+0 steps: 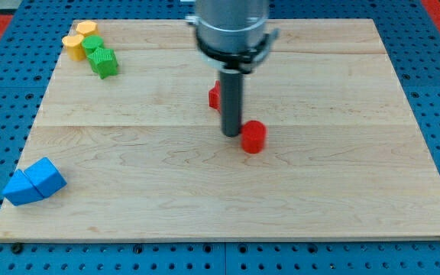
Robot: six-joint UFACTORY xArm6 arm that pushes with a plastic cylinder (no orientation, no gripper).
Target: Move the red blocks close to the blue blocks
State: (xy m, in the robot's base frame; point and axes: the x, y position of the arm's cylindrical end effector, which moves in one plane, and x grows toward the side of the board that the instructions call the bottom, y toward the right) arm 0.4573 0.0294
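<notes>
Wooden board on blue pegboard. No gripper, only a dark rod; my tip touching red cylinder at its 9 o'clock. Second red block partly hidden behind rod, 12 o'clock. Two blue blocks touching, far 8 o'clock corner.

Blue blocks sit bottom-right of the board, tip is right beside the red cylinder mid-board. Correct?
Not quite: the camera view shows the two blue blocks at the board's bottom-left corner, not bottom-right. The rest holds: my tip is right beside the red cylinder mid-board, on its left in the view.
</notes>
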